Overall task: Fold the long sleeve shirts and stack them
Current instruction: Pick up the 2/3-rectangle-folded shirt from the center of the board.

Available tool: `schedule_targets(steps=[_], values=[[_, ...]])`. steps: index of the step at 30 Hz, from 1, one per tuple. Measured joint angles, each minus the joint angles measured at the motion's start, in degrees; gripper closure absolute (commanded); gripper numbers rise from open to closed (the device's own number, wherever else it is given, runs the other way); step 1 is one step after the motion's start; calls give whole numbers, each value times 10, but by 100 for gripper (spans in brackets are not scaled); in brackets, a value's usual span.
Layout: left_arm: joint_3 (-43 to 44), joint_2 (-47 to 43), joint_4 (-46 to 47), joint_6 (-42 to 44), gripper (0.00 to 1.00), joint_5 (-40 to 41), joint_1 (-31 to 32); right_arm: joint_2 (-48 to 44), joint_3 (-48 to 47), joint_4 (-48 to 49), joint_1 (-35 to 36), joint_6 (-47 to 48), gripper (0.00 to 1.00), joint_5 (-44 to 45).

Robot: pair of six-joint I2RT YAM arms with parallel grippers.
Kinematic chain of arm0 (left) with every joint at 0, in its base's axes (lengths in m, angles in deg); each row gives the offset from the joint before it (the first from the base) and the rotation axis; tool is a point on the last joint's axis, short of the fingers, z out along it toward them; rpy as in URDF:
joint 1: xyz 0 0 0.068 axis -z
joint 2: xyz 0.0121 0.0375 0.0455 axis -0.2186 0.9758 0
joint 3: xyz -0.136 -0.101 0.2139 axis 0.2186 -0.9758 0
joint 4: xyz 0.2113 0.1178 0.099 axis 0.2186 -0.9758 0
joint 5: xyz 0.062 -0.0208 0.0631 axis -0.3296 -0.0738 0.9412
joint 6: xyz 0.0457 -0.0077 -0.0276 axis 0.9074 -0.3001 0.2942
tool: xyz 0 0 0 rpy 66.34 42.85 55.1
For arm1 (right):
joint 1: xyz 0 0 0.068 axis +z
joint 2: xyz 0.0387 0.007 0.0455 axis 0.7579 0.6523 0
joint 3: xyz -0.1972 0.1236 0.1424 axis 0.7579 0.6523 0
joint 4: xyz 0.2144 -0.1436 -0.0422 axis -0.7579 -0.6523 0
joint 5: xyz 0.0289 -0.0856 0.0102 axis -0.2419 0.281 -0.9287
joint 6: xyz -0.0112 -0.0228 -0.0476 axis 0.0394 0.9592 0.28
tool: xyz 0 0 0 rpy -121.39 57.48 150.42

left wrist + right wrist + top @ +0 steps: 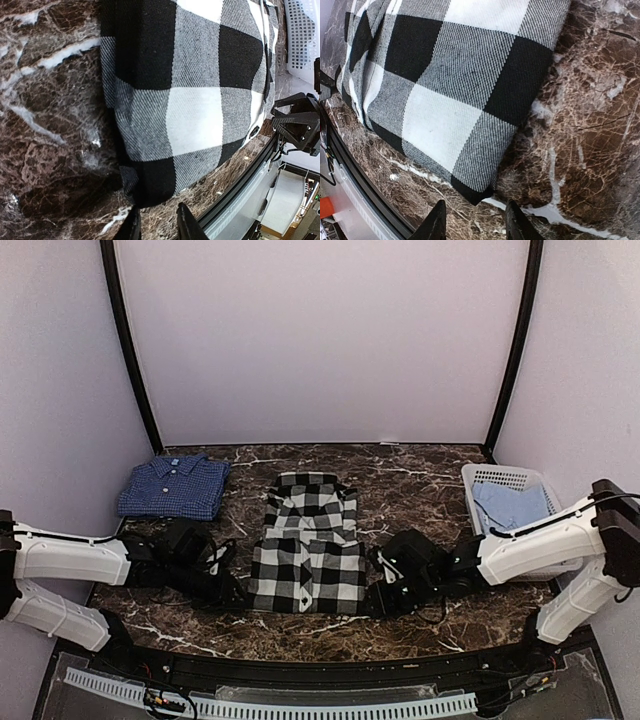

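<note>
Large checks with grey twill squares where the colours cross cover the black-and-white collared cloth shirt (307, 558). The dark blue collared cloth shirt (172, 487) carries a fine, paler check. White and tan veins run through the dark brown marble-patterned table (420, 490). The white slotted plastic basket (497, 477) shows light blue cloth (510, 505). White shells clad the left arm (70, 560) and right arm (535, 545); the left gripper (157, 227) and right gripper (475, 225) are black.

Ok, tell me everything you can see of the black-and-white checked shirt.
The black-and-white checked shirt is woven cloth in large checks, collared, folded to a long rectangle, collar away from the arms. It lies flat on the marble table, mid-table. The left fingers and right fingers stand open just off its near corners; neither grips it.
</note>
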Motion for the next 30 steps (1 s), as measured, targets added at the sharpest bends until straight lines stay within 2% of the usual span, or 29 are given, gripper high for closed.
schedule_targets(steps=[20,26,30], values=[[-3,44,16,-5,76,40,17,45,-26,-5,-2,0,71,3],[-3,47,25,-7,79,47,24,68,-48,-10,7,-2,84,10],[-3,52,32,-13,88,51,29,73,-50,-9,10,-6,95,11]])
